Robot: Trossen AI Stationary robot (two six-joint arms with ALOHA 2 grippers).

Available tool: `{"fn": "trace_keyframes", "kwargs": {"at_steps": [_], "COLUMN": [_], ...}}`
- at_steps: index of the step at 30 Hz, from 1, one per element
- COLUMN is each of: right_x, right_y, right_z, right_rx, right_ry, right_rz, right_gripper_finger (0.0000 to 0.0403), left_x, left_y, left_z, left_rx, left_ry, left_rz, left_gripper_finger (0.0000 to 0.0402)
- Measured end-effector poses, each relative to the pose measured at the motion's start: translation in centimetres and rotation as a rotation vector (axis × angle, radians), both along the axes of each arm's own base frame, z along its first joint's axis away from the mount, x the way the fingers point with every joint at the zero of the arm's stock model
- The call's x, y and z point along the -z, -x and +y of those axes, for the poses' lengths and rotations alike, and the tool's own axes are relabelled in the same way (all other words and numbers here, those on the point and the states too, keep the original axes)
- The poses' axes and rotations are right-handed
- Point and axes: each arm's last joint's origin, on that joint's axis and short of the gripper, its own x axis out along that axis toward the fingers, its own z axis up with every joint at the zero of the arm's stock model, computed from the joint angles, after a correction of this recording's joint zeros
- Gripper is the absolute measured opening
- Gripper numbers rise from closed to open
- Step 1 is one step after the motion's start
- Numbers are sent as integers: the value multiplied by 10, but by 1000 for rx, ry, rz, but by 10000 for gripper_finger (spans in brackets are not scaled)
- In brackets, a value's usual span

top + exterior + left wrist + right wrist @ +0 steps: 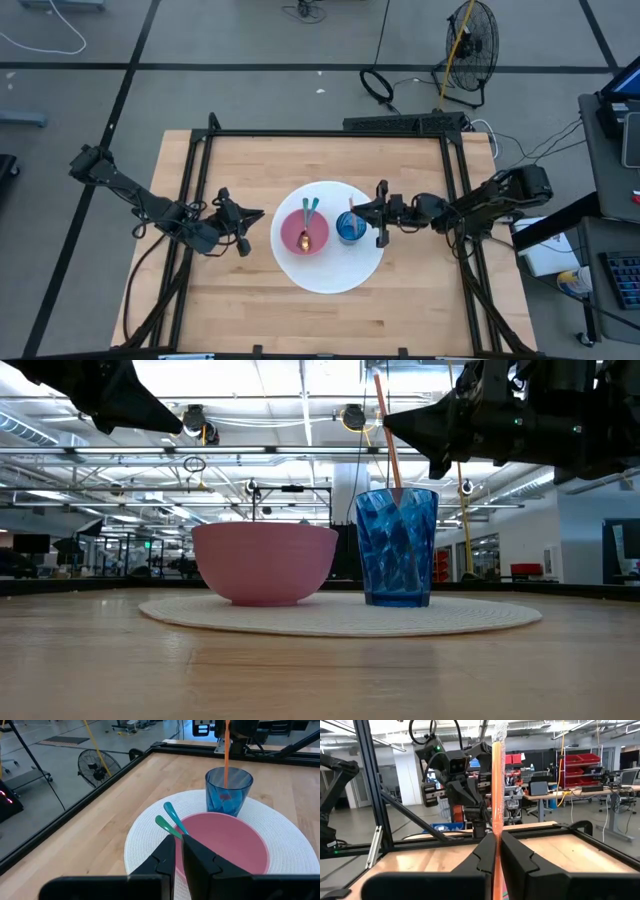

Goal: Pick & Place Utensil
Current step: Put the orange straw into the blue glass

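Two utensils already lie in the pink bowl [305, 233], so the right tool [381, 213], clenched on the orange utensil [387, 442], should release it only once it stands deep in the blue cup [397, 547].

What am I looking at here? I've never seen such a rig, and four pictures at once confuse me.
Two robot arms work at a wooden table. One picture looks straight down, one looks level across the tabletop, and two come from cameras on the arms' wrists. On a white mat stand a pink bowl with two utensils and a blue cup. The right gripper, jaws shut, holds an orange utensil standing in the cup. The left gripper waits beside the bowl, holding nothing.
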Motion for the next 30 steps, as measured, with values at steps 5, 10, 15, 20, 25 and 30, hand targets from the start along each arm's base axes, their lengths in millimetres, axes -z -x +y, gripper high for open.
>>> {"fn": "trace_keyframes", "kwargs": {"at_steps": [5, 10, 15, 20, 25, 30], "right_x": [0, 0, 0, -1, -4, -12], "right_y": [0, 0, 0, 0, 1, 4], "right_z": [0, 0, 0, 0, 0, -1], "right_rx": [-3, -6, -5, -4, 3, 16], "right_ry": [-12, -30, -21, -17, 12, 42], "right_rz": [2, -1, -3, -10, -40, -99], "right_gripper_finger": [14, 31, 79, 139, 189, 228], "left_x": [0, 0, 0, 0, 0, 0], "left_y": [0, 0, 0, 0, 0, 0], "left_z": [0, 0, 0, 0, 0, 0], "left_rx": [0, 0, -1, -1, 0, 0], "left_ry": [0, 1, 2, 3, 1, 1], "left_rz": [0, -1, -1, -2, 0, 0], "left_gripper_finger": [37, 37, 37, 37, 37, 37]}}
